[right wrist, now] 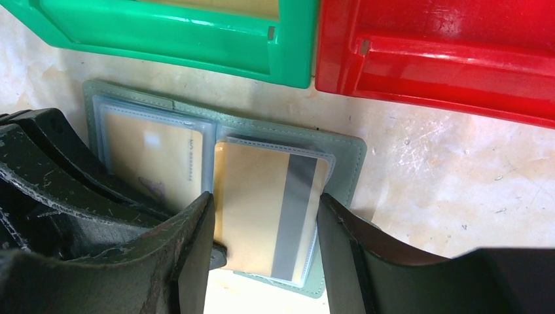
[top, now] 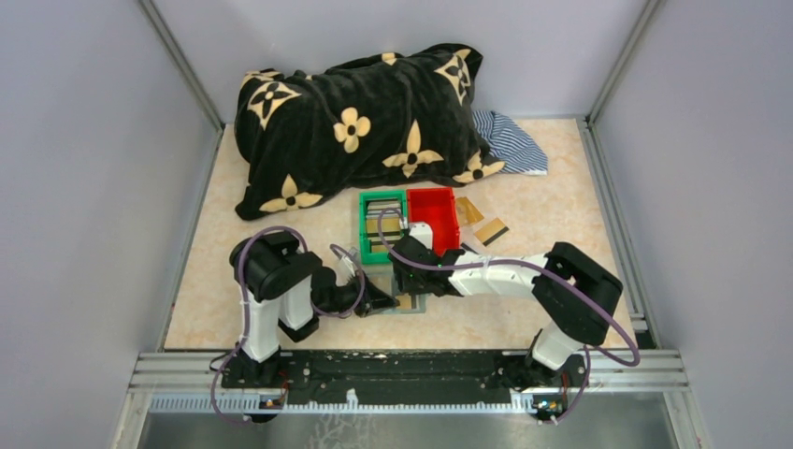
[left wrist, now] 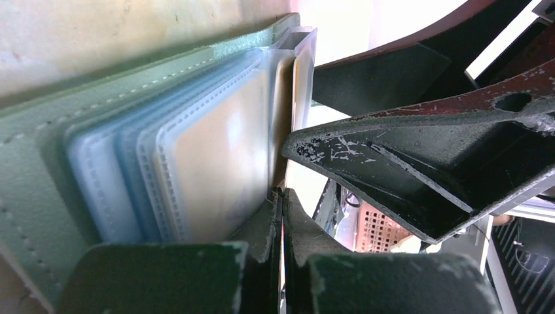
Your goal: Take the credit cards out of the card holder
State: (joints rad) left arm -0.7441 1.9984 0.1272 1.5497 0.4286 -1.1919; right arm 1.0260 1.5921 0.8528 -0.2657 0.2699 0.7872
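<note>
The grey-green card holder (right wrist: 341, 149) lies open on the table just in front of the two bins, also seen from above (top: 411, 303). A gold credit card (right wrist: 252, 209) with a grey stripe pokes sideways out of its right clear pocket. My left gripper (left wrist: 283, 196) is shut on that card's near edge, a thin sliver showing between the pads. Another gold card (right wrist: 150, 157) sits in the left pocket. My right gripper (right wrist: 265, 198) stands open, its fingers (right wrist: 340, 255) straddling the right pocket and resting down on the holder.
A green bin (top: 367, 224) holding several cards and a red bin (top: 432, 198) stand just behind the holder. Three loose cards (top: 491, 231) lie right of the red bin. A black flowered blanket (top: 355, 122) and striped cloth (top: 510, 140) fill the back.
</note>
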